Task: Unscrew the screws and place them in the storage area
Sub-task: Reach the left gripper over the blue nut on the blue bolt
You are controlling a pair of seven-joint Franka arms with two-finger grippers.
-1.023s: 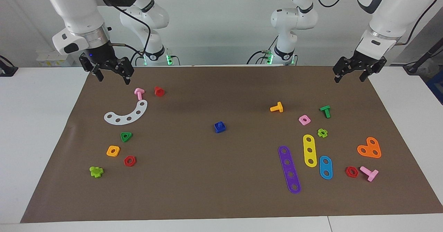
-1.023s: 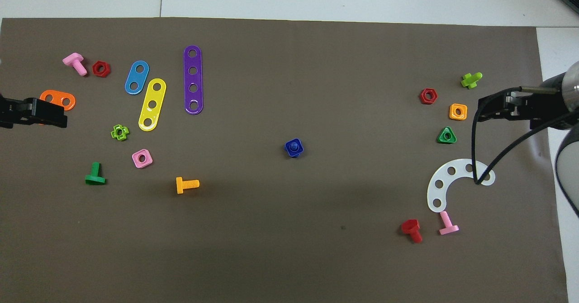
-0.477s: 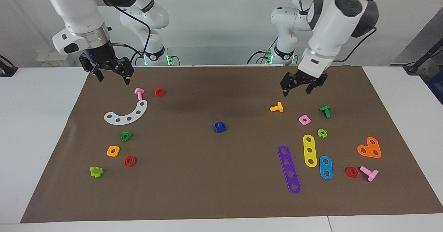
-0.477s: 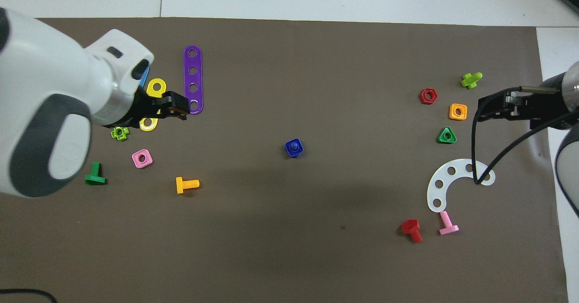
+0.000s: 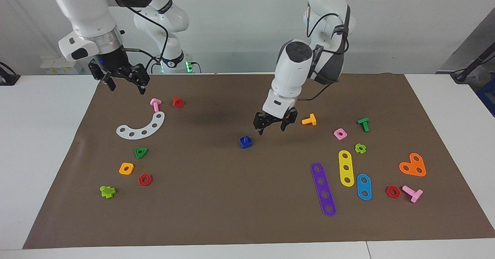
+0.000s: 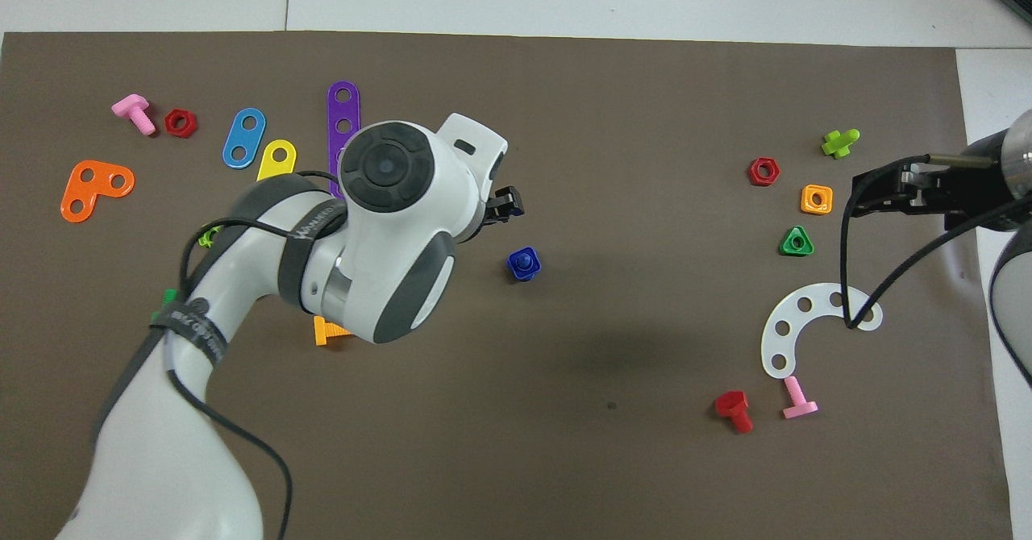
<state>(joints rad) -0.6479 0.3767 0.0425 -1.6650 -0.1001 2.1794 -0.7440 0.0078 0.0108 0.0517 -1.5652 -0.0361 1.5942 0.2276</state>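
The blue screw (image 5: 245, 138) stands stem up in a blue square nut (image 5: 246, 143) at the middle of the brown mat; its stem tip also shows in the overhead view (image 6: 525, 259). My left gripper (image 5: 272, 128) is open and empty, low over the mat, near the blue piece. In the overhead view the left arm hides most of it (image 6: 504, 201). The storage area holds the white curved strip (image 5: 141, 129), a green nut (image 5: 141, 152), an orange nut (image 5: 126, 168) and a red nut (image 5: 145, 179). My right gripper (image 5: 127, 87) is open and waits over the mat's edge there.
Purple (image 5: 323, 189), yellow (image 5: 346, 167) and blue (image 5: 364, 186) strips and an orange plate (image 5: 413, 165) lie toward the left arm's end. An orange screw (image 5: 309, 120) lies close to the left gripper. A pink screw (image 5: 155, 104) and a red screw (image 5: 178, 102) lie by the white strip.
My left arm has swung from its end of the mat to the middle and come down beside the blue piece. The right arm has not moved.
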